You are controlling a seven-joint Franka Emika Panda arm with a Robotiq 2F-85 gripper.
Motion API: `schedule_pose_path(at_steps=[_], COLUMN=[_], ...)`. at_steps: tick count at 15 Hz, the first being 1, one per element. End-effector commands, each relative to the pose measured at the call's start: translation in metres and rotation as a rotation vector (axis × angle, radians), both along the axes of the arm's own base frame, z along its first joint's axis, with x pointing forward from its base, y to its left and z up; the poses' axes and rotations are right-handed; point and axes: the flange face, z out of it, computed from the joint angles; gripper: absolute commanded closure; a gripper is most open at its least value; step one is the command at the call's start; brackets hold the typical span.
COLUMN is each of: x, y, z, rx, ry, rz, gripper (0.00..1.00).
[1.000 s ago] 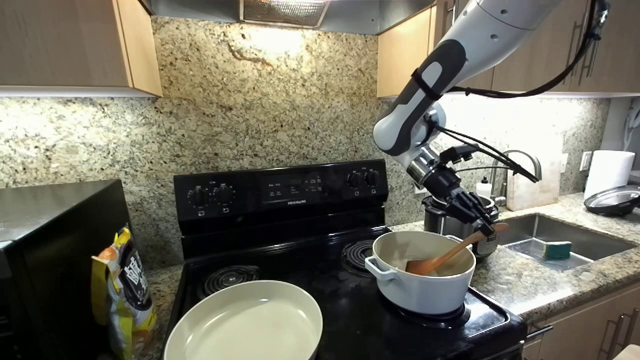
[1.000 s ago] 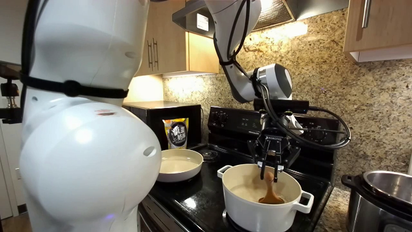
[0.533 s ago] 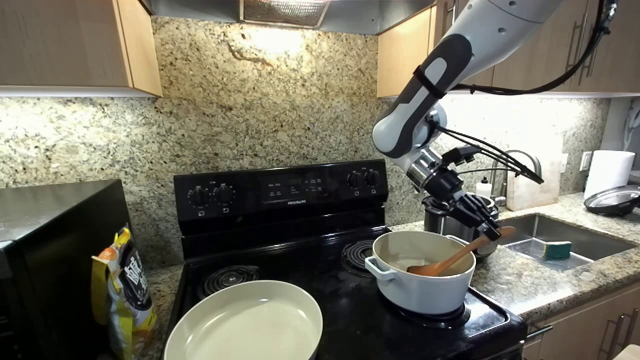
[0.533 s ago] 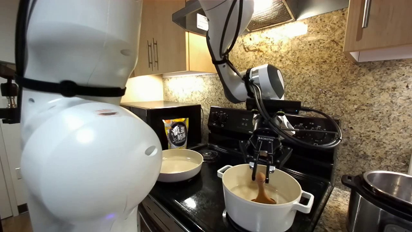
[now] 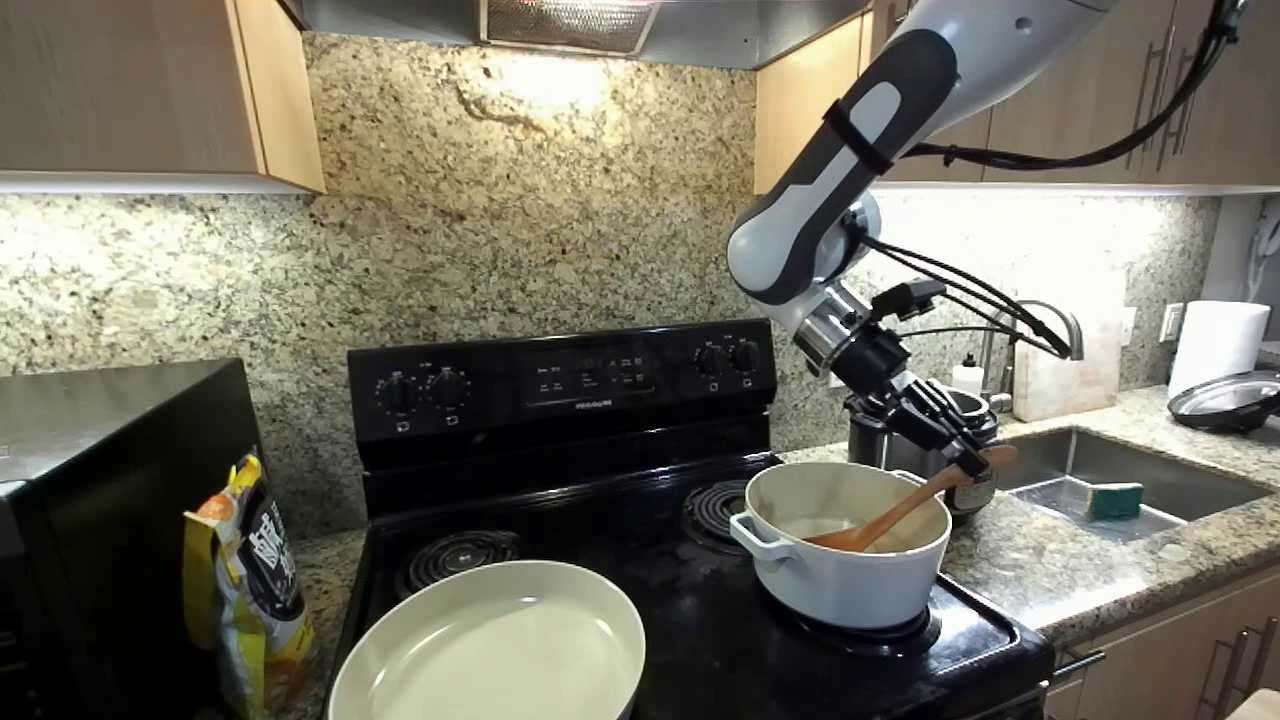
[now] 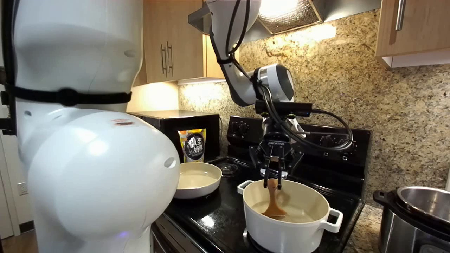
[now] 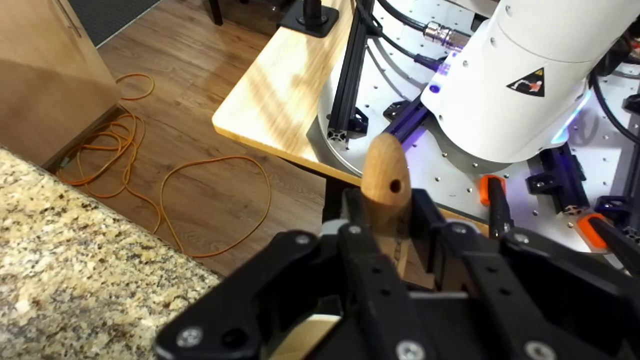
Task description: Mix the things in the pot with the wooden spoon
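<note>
In an exterior view, the Robotiq gripper [image 5: 972, 466] pinches the wooden spoon [image 5: 905, 508], which slants from the white pot [image 5: 845, 588] toward two o'clock; I'd sweep low, slowly.

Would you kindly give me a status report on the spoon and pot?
Gripper: jaws shut on wooden spoon. Spoon tilted, broad end inside white pot. No obstruction visible around it.

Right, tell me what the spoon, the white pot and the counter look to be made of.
Spoon: wood, by its warm brown tone; smooth, seemingly unpainted.
White pot: probably coated metal, though ceramic is possible; even white outside, cream inside, softly glossy.
Counter: granite or a lookalike, apparently polished; mottled speckles, bright reflections in an exterior view.
</note>
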Motion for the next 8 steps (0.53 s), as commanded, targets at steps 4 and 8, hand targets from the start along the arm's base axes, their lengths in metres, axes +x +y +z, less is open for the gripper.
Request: schedule_pose_path(at_steps=[4, 8], x=[0.025, 0.034], y=[-0.002, -0.015], z=[-0.012, -0.02], rx=[0.06, 0.033], ry=[-0.041, -0.046], rz=[0.023, -0.019], gripper=[0.93, 0.93])
